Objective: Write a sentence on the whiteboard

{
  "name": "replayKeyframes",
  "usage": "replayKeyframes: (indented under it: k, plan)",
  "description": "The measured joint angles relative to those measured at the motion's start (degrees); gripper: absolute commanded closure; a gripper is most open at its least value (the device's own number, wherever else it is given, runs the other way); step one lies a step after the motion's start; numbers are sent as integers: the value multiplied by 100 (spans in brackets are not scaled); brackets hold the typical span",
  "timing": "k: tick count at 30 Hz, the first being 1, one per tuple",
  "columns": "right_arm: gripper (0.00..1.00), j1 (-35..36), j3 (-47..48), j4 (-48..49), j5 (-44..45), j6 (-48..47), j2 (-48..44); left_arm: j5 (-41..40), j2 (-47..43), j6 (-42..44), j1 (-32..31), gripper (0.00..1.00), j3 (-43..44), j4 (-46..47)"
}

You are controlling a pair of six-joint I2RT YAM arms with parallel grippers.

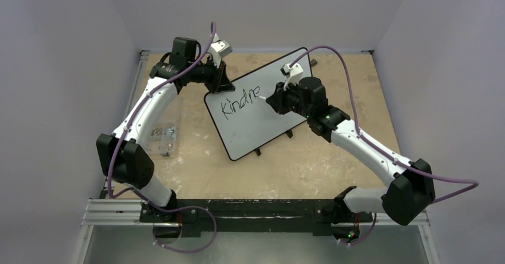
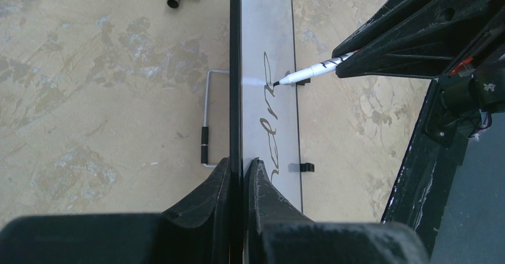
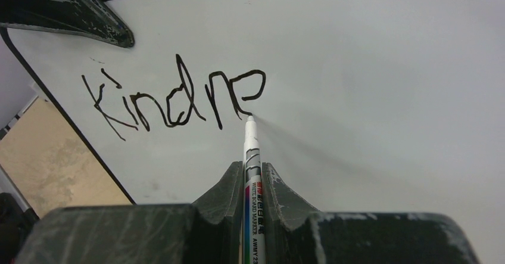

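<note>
The glossy white, black-rimmed whiteboard (image 1: 256,130) with black handwriting (image 1: 241,102) "Kindne" sits on the worn beige surface (image 1: 309,168) between pale walls, long axis from 8 to 2 o'clock, left jaws pinching its 10 o'clock edge, right jaws pinching a white marker (image 3: 250,139).

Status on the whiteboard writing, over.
Left gripper shut on whiteboard edge. Right gripper shut on marker, tip at the board. Sentence reads "Kindne" so far. Nothing blocking the writing.
</note>
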Motion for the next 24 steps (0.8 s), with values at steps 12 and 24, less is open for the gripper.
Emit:
replayKeyframes:
  k: [12, 24]
  plan:
    - [100, -35, 4, -216, 363, -13, -76, 2, 0, 0, -9, 100, 7, 2]
    - [100, -81, 170, -282, 356, 79, -387, 39, 0, -2, -48, 100, 50, -31]
